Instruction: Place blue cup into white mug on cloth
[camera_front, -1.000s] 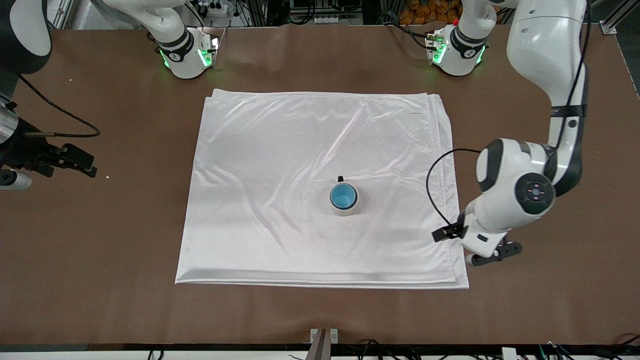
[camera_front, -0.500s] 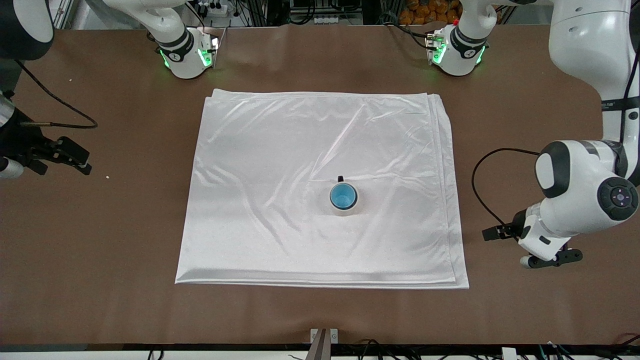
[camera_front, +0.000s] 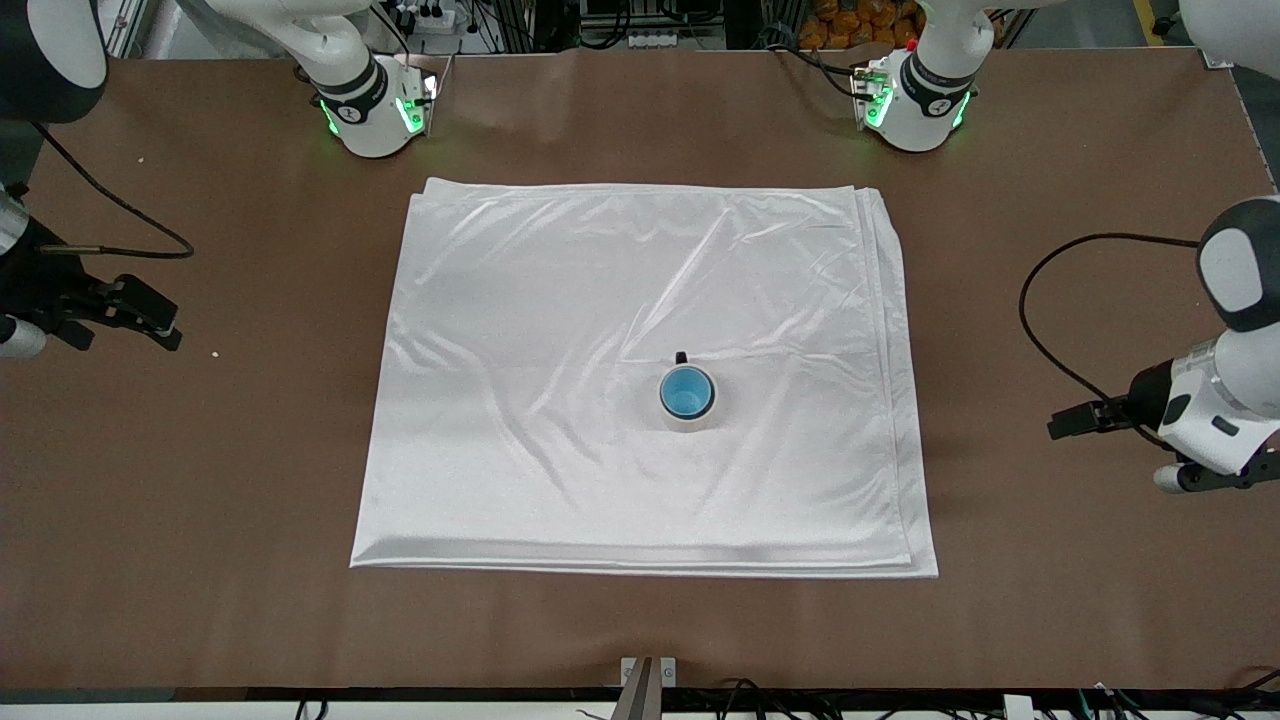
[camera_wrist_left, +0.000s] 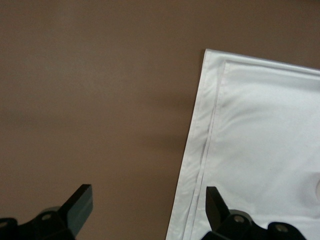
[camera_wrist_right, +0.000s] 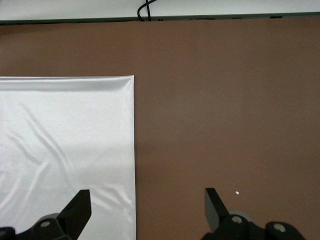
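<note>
The blue cup (camera_front: 686, 391) sits upright inside the white mug (camera_front: 691, 422), whose black handle points toward the robots' bases. The mug stands on the white cloth (camera_front: 600, 290), which also shows in the left wrist view (camera_wrist_left: 265, 140) and the right wrist view (camera_wrist_right: 60, 140). My left gripper (camera_front: 1212, 478) (camera_wrist_left: 147, 202) is open and empty, over bare table beside the cloth's edge at the left arm's end. My right gripper (camera_front: 15, 340) (camera_wrist_right: 147, 202) is open and empty, over the cloth's edge and bare table at the right arm's end, and waits there.
The brown table (camera_front: 1050, 620) surrounds the cloth. The two arm bases (camera_front: 375, 110) (camera_front: 915, 100) stand past the cloth's edge. A small white crumb (camera_front: 214, 353) lies on the table near the right gripper. A black cable (camera_front: 1040, 330) loops from the left wrist.
My left arm has swung away from the cloth's edge toward the left arm's end of the table. The right gripper shifted slightly. Cup and mug have not moved.
</note>
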